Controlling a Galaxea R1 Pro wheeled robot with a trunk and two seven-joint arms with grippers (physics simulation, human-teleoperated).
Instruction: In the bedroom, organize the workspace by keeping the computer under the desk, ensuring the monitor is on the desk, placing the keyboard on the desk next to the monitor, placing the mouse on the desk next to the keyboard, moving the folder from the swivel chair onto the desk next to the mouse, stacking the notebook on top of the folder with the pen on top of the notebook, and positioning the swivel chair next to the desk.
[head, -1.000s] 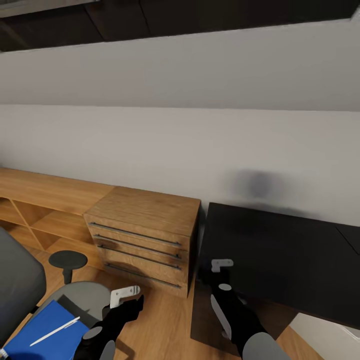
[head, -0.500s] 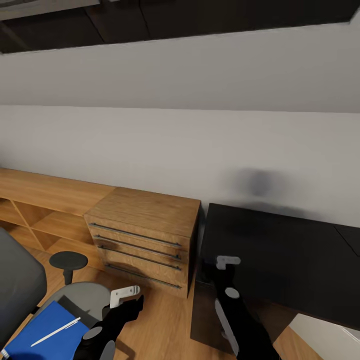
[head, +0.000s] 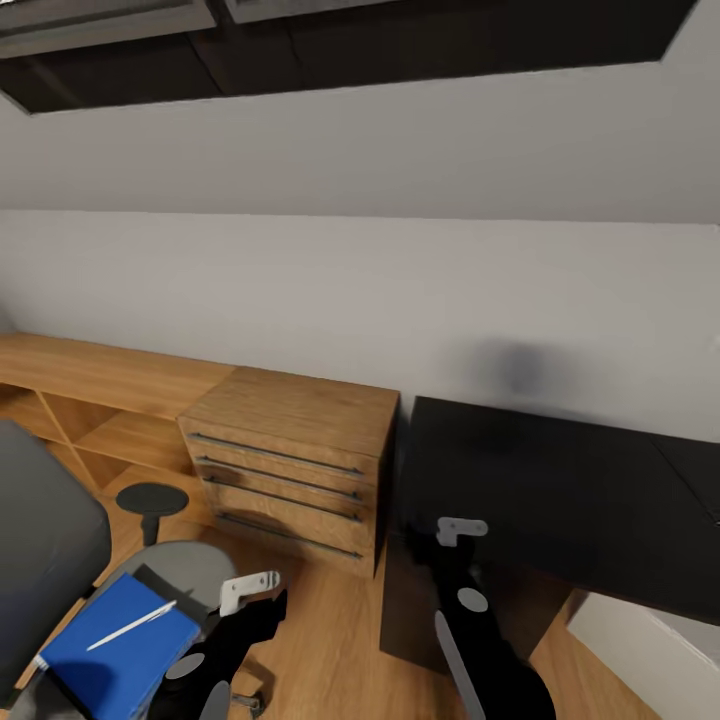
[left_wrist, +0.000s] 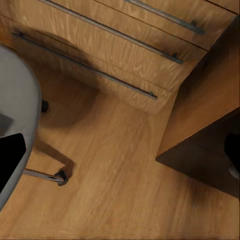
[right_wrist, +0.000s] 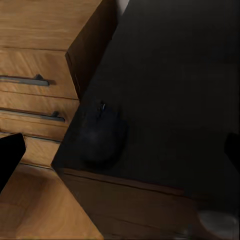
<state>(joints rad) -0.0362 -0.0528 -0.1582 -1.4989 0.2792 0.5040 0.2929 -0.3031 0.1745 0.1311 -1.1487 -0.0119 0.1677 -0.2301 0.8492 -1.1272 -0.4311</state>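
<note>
My right gripper (head: 462, 528) has stayed at the near edge of the desk (head: 560, 500). My head view has shifted, bringing more of the swivel chair (head: 45, 560) and folder (head: 120, 655) into frame.

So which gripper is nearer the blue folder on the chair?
Left. The left gripper hangs just beside the blue folder on the swivel chair seat. The right gripper is across the floor, at the desk edge.

My head camera high, facing the wall over drawers (head: 290, 470) and surface (head: 560, 500), left wrist close above floor and drawers, right wrist near the surface's corner, drawers shared by all
</note>
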